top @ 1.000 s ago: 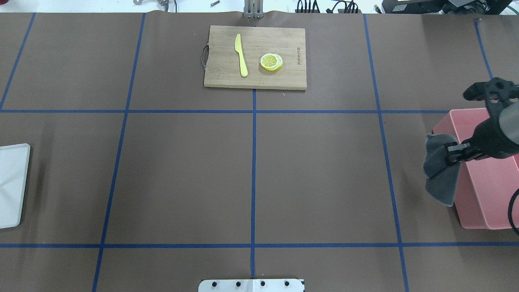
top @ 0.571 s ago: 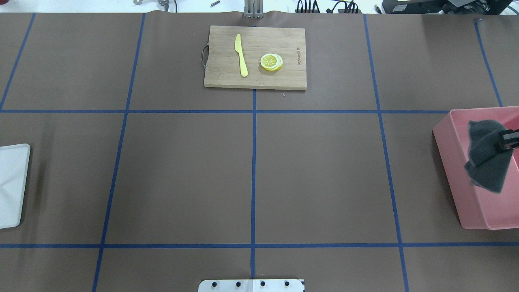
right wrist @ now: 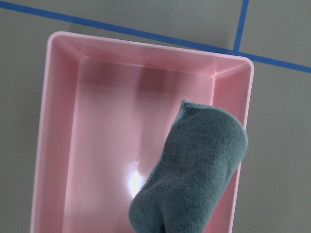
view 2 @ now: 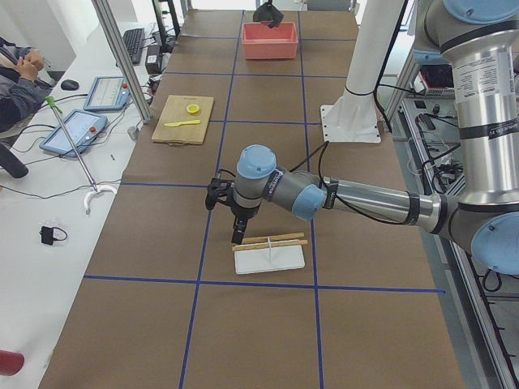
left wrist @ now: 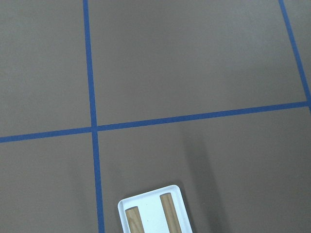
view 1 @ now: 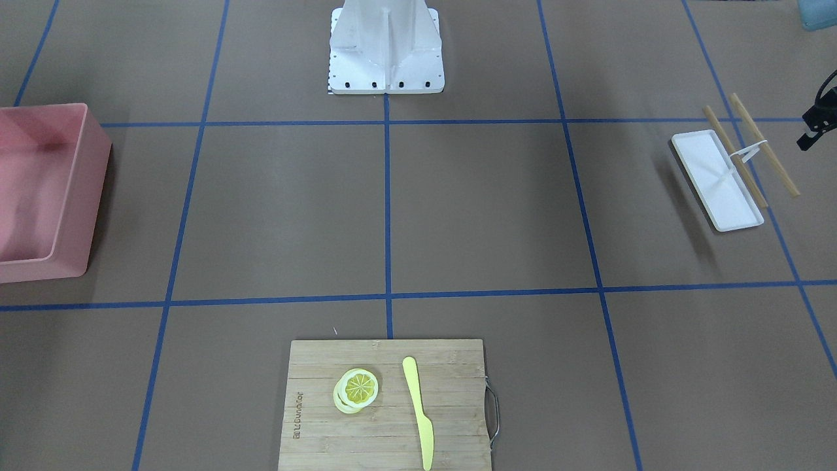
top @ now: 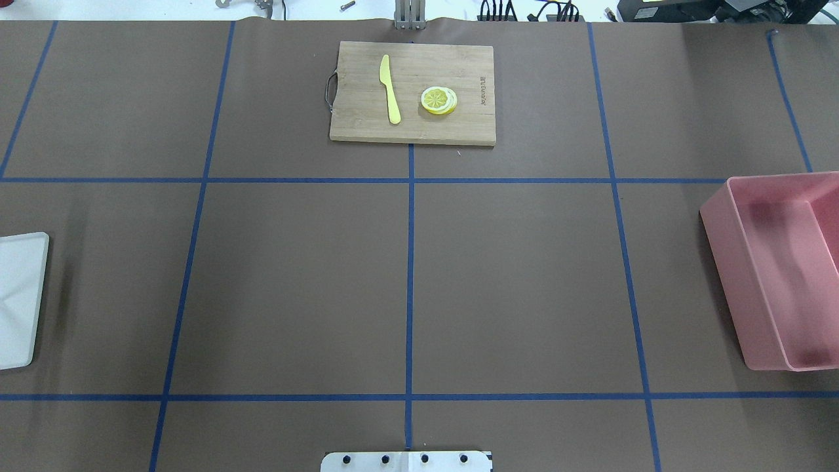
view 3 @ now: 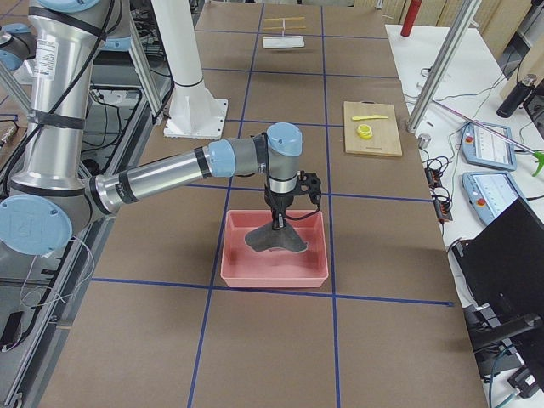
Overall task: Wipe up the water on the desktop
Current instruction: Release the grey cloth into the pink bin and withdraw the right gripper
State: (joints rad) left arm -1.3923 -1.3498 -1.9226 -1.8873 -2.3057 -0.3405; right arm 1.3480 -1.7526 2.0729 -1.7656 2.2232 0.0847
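Okay, right gripper (view 3: pixel 279 223) sits over the pink bin (top: pixel 721 223) at the desktop's (top: pixel 524 288) 3 o'clock edge, grey cloth (right wrist: pixel 194 165) pinched in its fingers and hanging down, bare desktop stretching toward 9 o'clock, no water visible.

Tabletop (view 2: pixel 259 332): brown, blue tape grid. Left arm (view 2: pixel 365 198) reaches in from the robot-side edge, low over the near half. Left fingers (view 2: pixel 237 235) point down, just beside the operator-side end of two sticks (view 2: pixel 270 241); spread of the fingers unreadable. Sticks lie side by side along the far side of a white tray (view 2: pixel 269 259). Board (view 2: pixel 182 119) near the operator-side edge, carrying a yellow knife (view 2: pixel 182 123) and a lemon slice (view 2: pixel 192 109). Pink bin (view 2: pixel 269 40) at the far end; right arm (view 2: pixel 268 12) shows as a small dark tip above it, too small to read.
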